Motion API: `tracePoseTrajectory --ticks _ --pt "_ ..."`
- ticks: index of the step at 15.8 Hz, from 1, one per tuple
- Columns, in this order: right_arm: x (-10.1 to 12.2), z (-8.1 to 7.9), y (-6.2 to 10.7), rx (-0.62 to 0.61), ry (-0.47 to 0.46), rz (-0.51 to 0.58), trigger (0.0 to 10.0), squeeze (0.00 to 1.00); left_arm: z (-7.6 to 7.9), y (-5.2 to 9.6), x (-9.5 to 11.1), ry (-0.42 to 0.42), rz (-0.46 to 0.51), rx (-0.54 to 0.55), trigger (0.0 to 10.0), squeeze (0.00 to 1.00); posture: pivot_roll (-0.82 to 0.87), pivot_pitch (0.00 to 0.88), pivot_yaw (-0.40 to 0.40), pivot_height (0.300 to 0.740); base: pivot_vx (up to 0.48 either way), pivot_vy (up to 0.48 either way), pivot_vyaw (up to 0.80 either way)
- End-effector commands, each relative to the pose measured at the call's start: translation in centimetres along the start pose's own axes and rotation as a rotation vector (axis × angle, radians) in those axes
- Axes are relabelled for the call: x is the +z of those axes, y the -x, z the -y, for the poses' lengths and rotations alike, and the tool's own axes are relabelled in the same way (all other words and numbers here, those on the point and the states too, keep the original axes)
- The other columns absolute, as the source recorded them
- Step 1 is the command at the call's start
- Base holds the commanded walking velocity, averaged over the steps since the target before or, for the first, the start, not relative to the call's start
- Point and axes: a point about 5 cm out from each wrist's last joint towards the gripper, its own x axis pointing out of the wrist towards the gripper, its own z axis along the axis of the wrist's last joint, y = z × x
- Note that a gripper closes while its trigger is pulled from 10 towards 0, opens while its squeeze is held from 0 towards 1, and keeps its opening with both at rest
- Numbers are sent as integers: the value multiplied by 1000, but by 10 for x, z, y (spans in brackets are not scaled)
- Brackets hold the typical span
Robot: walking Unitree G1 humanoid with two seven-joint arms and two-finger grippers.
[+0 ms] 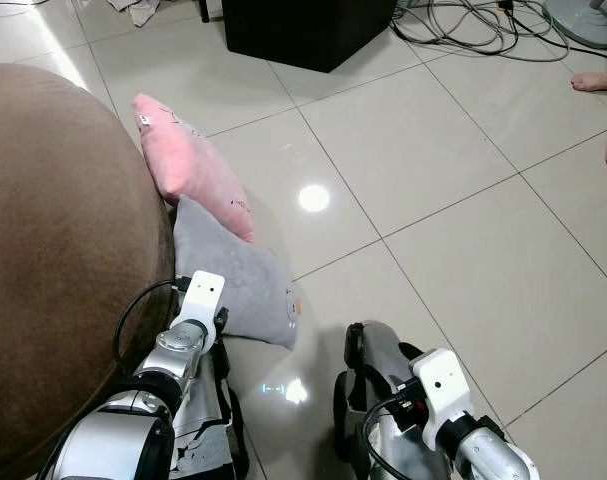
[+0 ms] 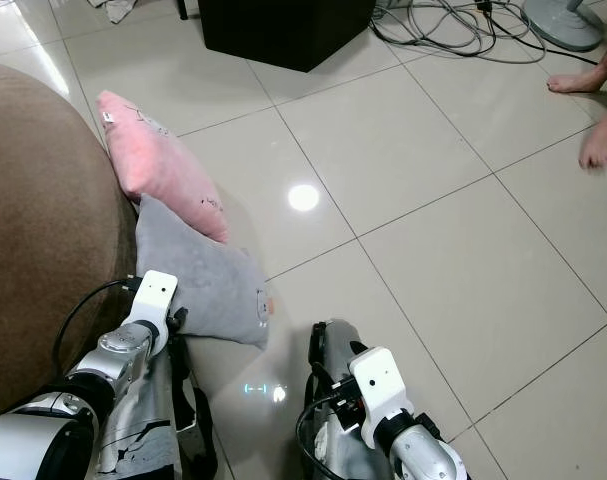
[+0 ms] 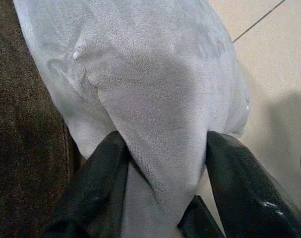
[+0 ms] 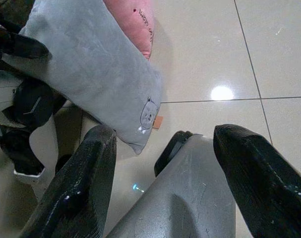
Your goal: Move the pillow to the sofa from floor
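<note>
**Grasp on the grey pillow, before the lift**

Left eye view. We see 2 pillows on the tiled floor (image 1: 463,230), both leaning against the brown sofa (image 1: 53,250): a pink pillow (image 1: 193,165) farther off and a grey pillow (image 1: 238,275) nearer the robot, its upper edge overlapping the pink one. The left arm reaches to the grey pillow's near corner beside the sofa. The right arm hangs low, in front of the robot's leg.

Right eye view. The same layout appears. The room beyond holds a black cabinet (image 2: 283,30), a tangle of cables (image 2: 443,25) and a person's bare feet (image 2: 583,85) at the far right, well apart from the pillows.

Left wrist view. The left hand (image 3: 162,198) has its 2 fingers (image 3: 95,183) pinching a fold of the grey pillow between them, the sofa's brown fabric just beside it. We judge the grasp step to be in hand; the next move calls for raising the pillow clear of the floor and of the pink pillow, then swinging it over the sofa's edge.

Right wrist view. The right hand (image 4: 162,163) is spread, holding nothing, above the robot's grey leg. The glossy tiles show a bright light reflection (image 4: 220,92); the soft pillow may sag or slip from a corner pinch.
</note>
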Motion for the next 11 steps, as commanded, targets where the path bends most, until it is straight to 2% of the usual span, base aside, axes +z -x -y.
tracePoseTrajectory --ticks 1,3,5,6,8,11 --pt "-5 -3 2 18 -19 -16 10000 0 7 0 -7 15 -23 -34 0 0 -93 327 -84 580 0 0 0" --pt "0 -7 -1 63 -39 25 10000 0 6 0 -6 21 -19 -40 0 0 -80 317 -88 580 0 0 0" --pt "7 -21 -2 230 -66 59 10000 0 5 0 -5 21 -17 -41 0 0 -72 305 -90 580 0 0 0" --pt "7 -22 -2 249 -57 56 10000 0 5 0 -5 21 -16 -41 0 0 -71 302 -91 580 0 0 0" --pt "4 -18 -3 257 -28 34 10000 0 8 0 -3 24 -12 -47 0 0 -73 303 -93 580 0 0 0" --pt "6 -1 -3 193 -36 54 10000 0 22 -1 -1 -11 -13 -96 0 0 -70 275 -76 580 0 0 0"
